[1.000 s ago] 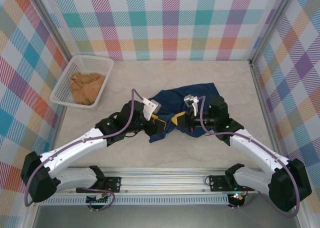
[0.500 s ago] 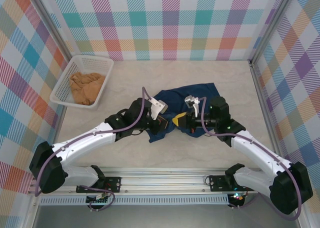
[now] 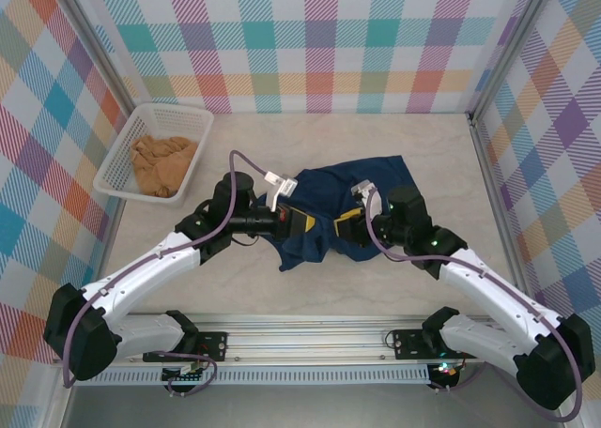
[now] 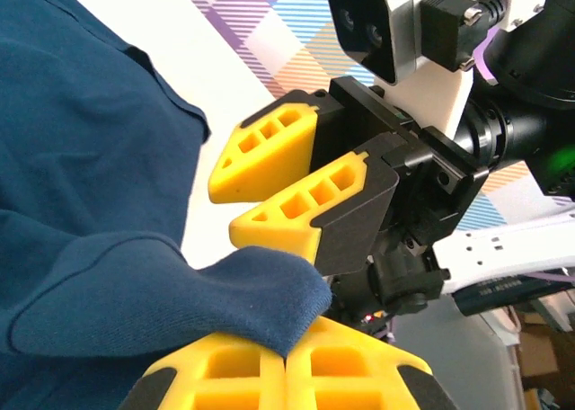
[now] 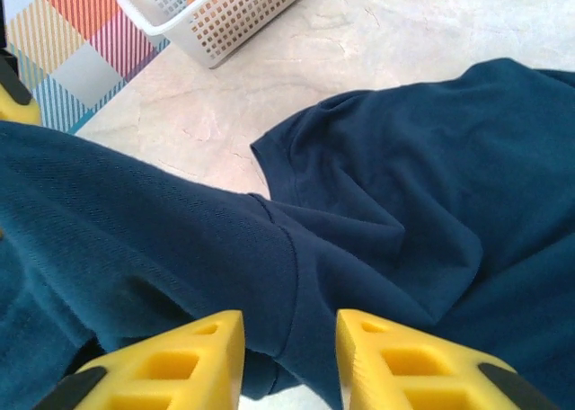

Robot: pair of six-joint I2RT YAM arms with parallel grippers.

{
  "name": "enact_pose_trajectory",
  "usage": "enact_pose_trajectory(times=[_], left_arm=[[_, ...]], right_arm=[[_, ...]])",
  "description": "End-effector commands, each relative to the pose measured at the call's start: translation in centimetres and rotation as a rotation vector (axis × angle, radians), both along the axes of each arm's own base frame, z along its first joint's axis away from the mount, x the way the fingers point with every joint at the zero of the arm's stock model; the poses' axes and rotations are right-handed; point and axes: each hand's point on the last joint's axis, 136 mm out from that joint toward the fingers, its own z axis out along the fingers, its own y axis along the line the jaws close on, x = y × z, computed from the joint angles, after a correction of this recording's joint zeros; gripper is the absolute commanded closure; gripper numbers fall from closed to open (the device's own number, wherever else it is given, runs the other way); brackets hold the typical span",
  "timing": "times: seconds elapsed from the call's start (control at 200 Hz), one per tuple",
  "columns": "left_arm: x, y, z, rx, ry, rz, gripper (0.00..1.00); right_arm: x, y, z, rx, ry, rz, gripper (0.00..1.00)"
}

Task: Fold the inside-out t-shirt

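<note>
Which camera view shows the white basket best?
The top external view: the whole white basket sits at the far left, with the tan-orange garment lying inside it. The right wrist view catches just one corner of the basket, beyond the navy t-shirt.

t-shirt [image 3: 329, 189] on table [image 3: 282, 142] centre, basket [image 3: 174, 118] back-left — garment [image 3: 164, 160] in it

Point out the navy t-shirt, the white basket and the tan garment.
navy t-shirt [image 3: 327, 188], top external view, bare cloth at its middle
white basket [image 3: 180, 109], top external view, far rim
tan garment [image 3: 161, 162], top external view, crumpled middle
</note>
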Motion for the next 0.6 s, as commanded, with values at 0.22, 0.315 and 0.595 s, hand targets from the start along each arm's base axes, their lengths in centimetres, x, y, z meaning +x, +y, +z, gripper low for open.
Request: enact_pose_trajectory(times=[0.22, 0.315, 0.595], left_arm=[[0.1, 0.0, 1.0, -0.054, 0.028, -0.011, 1.0], [0.2, 0.0, 1.1, -0.055, 0.029, -0.007, 1.0], [0.4, 0.6, 0.6, -0.03, 0.026, 0.019, 1.0]], right_arm=[[-4.2, 1.5, -0.2, -0.023, -0.138, 0.13, 0.42], [-3.4, 1.8, -0.9, -0.082, -0.171, 0.083, 0.37], [0.2, 4.1, -0.6, -0.088, -0.176, -0.005, 0.75]])
